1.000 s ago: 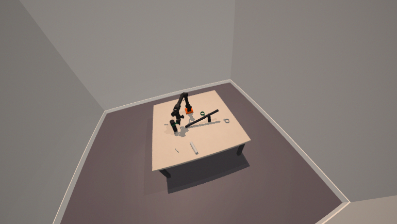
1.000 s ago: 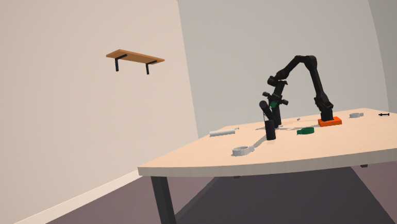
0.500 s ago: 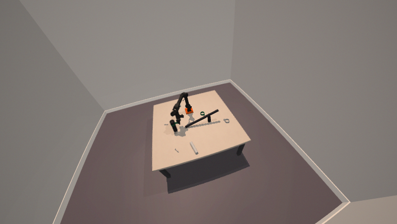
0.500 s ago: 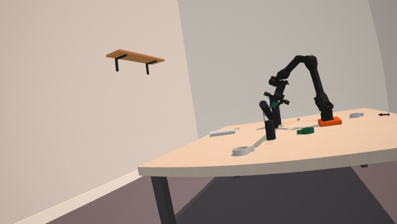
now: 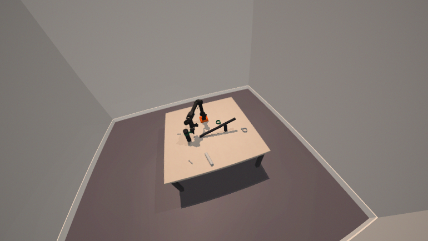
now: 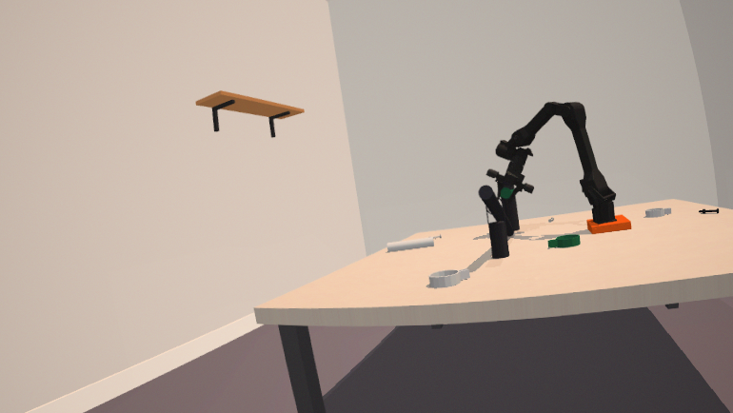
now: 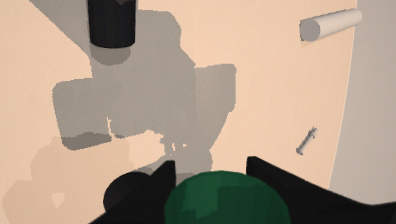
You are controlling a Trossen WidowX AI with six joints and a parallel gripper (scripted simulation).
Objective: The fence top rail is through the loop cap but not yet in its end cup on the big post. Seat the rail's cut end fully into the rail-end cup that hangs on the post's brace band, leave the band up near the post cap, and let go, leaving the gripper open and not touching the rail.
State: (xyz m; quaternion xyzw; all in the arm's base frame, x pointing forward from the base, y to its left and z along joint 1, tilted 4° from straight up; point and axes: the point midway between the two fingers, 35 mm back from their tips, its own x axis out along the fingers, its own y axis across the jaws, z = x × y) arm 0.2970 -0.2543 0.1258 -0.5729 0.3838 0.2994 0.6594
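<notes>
The black top rail (image 5: 217,127) (image 6: 495,206) (image 7: 112,22) lies slanted over the short line post (image 5: 225,127) (image 6: 499,241); its low cut end is down near the table, apart from the big post. The loop cap cannot be made out. The big black post (image 5: 187,137) (image 6: 514,218) stands upright; a dark round shape (image 7: 122,192), probably its top, shows in the wrist view. The green rail-end cup (image 6: 506,192) (image 7: 225,200) is up beside the post's upper part. My gripper (image 5: 192,131) (image 7: 211,166) is shut on this cup, not on the rail. The band is mostly hidden.
A white tube (image 5: 209,159) (image 6: 410,245) (image 7: 335,25) and a grey bolt (image 5: 190,161) (image 7: 306,141) lie on the table. A green ring clamp (image 5: 218,121) (image 6: 566,240) and a grey one (image 5: 244,129) (image 6: 446,278) lie near the short post. The arm's base is orange (image 6: 609,225).
</notes>
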